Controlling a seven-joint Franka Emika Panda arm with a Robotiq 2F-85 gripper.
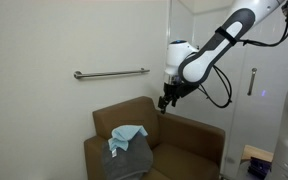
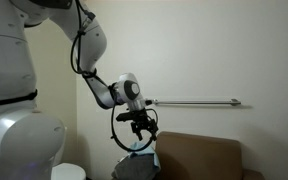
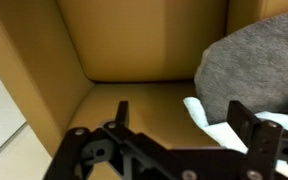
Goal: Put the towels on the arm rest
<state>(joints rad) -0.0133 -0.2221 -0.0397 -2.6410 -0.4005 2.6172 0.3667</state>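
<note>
A grey towel (image 1: 130, 160) hangs over the near arm rest of a brown armchair (image 1: 179, 140), and a light blue towel (image 1: 124, 135) lies on top of it. My gripper (image 1: 167, 102) hovers above the chair's seat, beside the towels, open and empty. In the wrist view the grey towel (image 3: 256, 58) fills the right side, with the pale blue towel (image 3: 206, 118) at its lower edge. The open fingers (image 3: 182, 115) frame the brown seat and hold nothing. In an exterior view the gripper (image 2: 139, 123) hangs just above the blue towel (image 2: 136, 150).
A metal grab bar (image 1: 111, 73) is fixed to the wall above the chair, and shows again (image 2: 194, 102). A glass door with a handle (image 1: 252, 80) stands beyond the chair. The chair's back and inner side walls (image 3: 134, 40) enclose the seat.
</note>
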